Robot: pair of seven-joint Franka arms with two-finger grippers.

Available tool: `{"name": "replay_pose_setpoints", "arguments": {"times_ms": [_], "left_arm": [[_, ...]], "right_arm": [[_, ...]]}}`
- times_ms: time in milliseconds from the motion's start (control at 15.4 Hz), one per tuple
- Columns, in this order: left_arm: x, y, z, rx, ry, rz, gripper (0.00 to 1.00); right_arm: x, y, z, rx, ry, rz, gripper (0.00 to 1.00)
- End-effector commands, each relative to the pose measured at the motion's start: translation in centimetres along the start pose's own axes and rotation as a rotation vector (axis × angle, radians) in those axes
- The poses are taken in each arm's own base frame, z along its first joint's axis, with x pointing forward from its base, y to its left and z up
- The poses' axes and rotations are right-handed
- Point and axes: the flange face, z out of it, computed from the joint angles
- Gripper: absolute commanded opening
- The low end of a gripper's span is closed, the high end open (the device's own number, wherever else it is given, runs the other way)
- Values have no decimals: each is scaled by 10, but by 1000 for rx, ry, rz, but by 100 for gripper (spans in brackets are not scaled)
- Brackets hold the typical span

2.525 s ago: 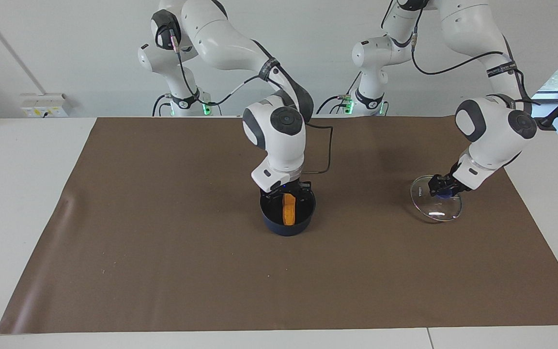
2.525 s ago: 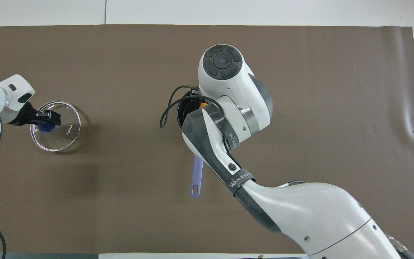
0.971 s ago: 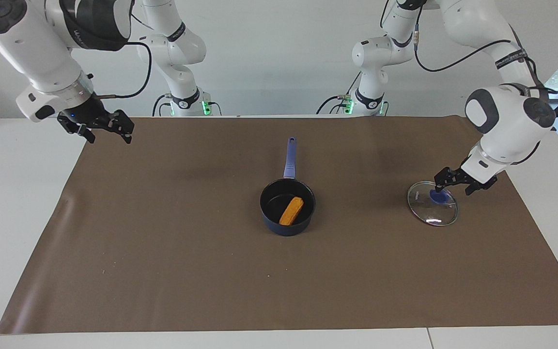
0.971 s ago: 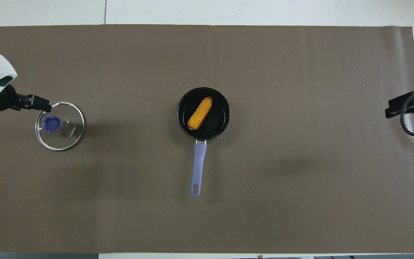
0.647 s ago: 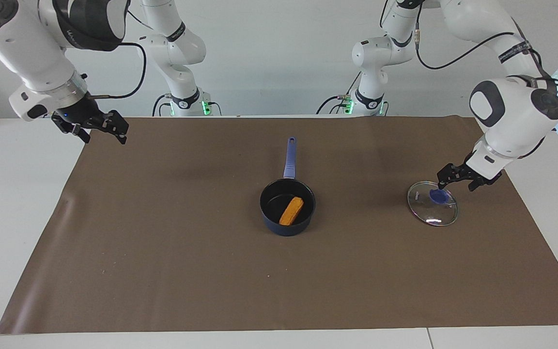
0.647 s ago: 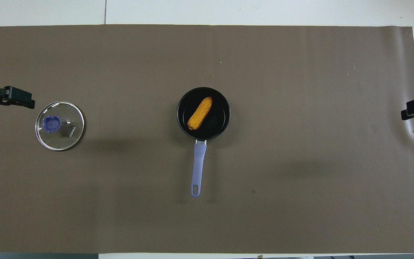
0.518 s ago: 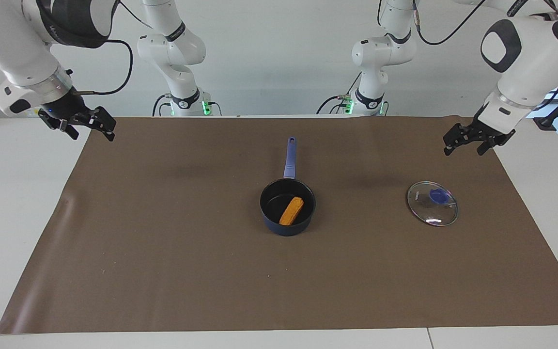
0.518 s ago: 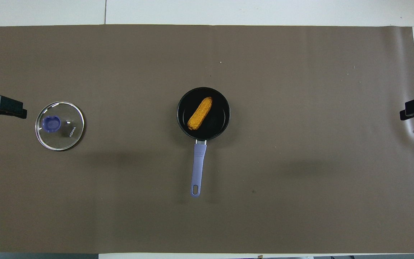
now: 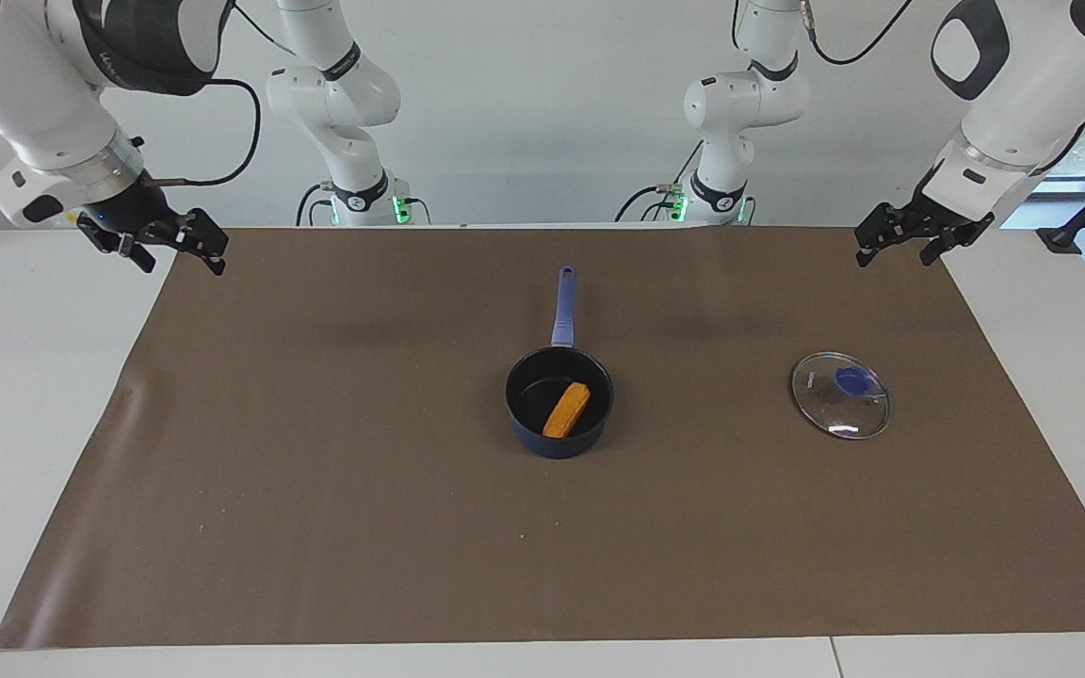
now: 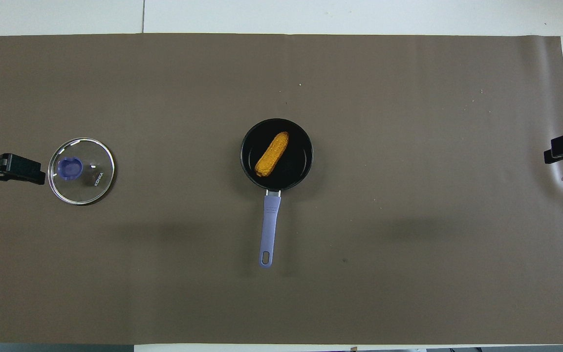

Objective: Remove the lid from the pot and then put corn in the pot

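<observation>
— Since the lid [image 9: 841, 395] lies flat on the brown mat [image 9: 316, 471] toward the left arm's end of the counter [image 9: 24, 395], well apart from the pot [image 9: 558, 414], would you call the first step finished?

— I would, and the second as well: the corn [image 9: 567, 410] lies slantwise inside the pot, whose long handle points toward the robots.

— So nothing is left?

— Nothing the task asks for, as far as I can judge. Neither arm holds anything.

— Where are they?

— The left end effector [image 9: 910, 232] hangs in the air over the mat's edge at its own end, fingers spread and empty. The right end effector [image 9: 169, 242] hangs over the mat's edge at the other end, likewise spread and empty. The right looks parked, waiting; the left is still moving.
</observation>
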Motion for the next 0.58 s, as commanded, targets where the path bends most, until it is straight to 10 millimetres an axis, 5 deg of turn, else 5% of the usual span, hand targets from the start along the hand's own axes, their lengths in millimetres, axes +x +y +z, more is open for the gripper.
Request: {"name": "replay_pose_setpoints", "arguments": {"times_ms": [0,518], "left_arm": [[-1,8,-10,26,16,1,100],[6,9,-4,22,-5,-21,100]], "right_arm": [[1,0,-3,-14,14,-19,100],[3,-5,-9,-40,33,-31,100]]}}
